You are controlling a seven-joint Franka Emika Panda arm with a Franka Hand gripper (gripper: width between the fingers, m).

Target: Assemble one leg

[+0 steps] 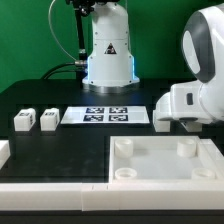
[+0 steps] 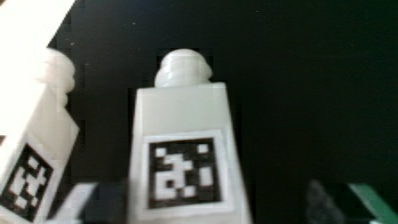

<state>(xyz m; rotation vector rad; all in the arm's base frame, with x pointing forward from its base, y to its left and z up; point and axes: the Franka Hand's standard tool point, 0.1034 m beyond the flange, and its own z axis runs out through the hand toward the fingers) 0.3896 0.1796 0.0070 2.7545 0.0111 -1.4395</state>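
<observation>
The claw is open, with its two dark fingers far apart. The leg sits in the gap between them. In the wrist view, dark surface shows between the leg and the right finger, but the left finger is right up against the leg. The leg is a small white block. It has a round knob at the end that points away from the claw. Its black-and-white tag faces the wrist camera. A second leg lies just beside it, outside the gap, and only part of it shows.

In the exterior view the claw hangs low under the big white arm. It is just behind the far corner of the tabletop, on the exterior view's right. The arm hides part of the leg in this view.

The tabletop is a big white square tray with round sockets in its corners. The marker board lies flat on the surface just behind the tabletop. It is nearer the far corner on the exterior view's left. A third leg and a fourth leg sit close together. They are past that same corner, well apart from the tabletop and far from the claw. The robot's white base stands behind the tabletop, beyond the marker board
</observation>
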